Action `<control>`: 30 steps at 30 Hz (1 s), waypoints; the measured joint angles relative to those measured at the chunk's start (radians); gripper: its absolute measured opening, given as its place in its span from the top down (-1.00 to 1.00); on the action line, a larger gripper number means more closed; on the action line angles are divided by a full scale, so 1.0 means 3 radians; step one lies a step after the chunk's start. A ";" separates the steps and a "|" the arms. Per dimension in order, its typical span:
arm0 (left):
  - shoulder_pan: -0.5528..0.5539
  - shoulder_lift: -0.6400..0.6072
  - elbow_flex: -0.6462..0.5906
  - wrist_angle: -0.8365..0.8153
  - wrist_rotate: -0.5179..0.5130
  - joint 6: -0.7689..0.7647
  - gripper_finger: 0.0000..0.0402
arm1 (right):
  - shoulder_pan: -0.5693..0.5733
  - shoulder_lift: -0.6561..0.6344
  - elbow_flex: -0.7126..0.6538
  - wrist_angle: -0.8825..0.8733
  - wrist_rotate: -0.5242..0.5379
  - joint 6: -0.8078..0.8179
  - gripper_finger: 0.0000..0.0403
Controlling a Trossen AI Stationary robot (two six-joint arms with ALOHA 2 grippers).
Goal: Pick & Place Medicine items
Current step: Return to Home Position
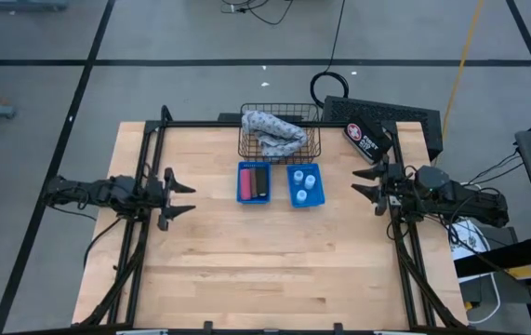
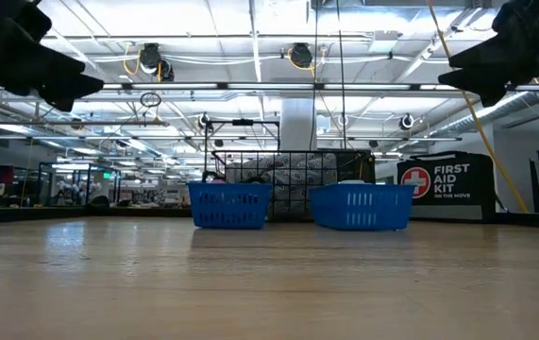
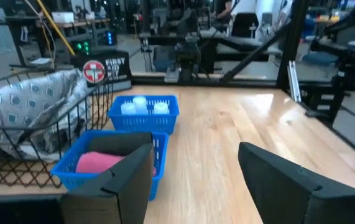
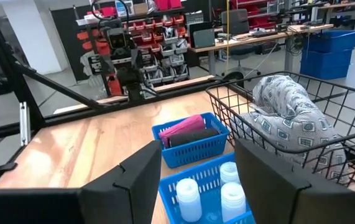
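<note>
Left tool (image 1: 193,198) and right tool (image 1: 355,181) hang open, empty; white bottles (image 1: 305,182) sit in the blue bin (image 1: 306,204) between them.

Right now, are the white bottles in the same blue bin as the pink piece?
No: the white bottles sit in the right blue bin, the pink piece lies in the left blue bin.

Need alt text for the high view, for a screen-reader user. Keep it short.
Overhead: on a wooden table two blue bins sit side by side, the left bin holding oblong pieces, the right bin white bottles, with a wire basket of patterned cloth behind. The left gripper and right gripper wait at opposite sides, jaws open, empty.
</note>
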 joint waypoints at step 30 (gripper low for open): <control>-0.0001 0.0003 -0.0336 0.0672 0.0256 0.0004 -0.20 | 0.0010 0.0004 -0.1034 0.1320 -0.0269 -0.0001 0.03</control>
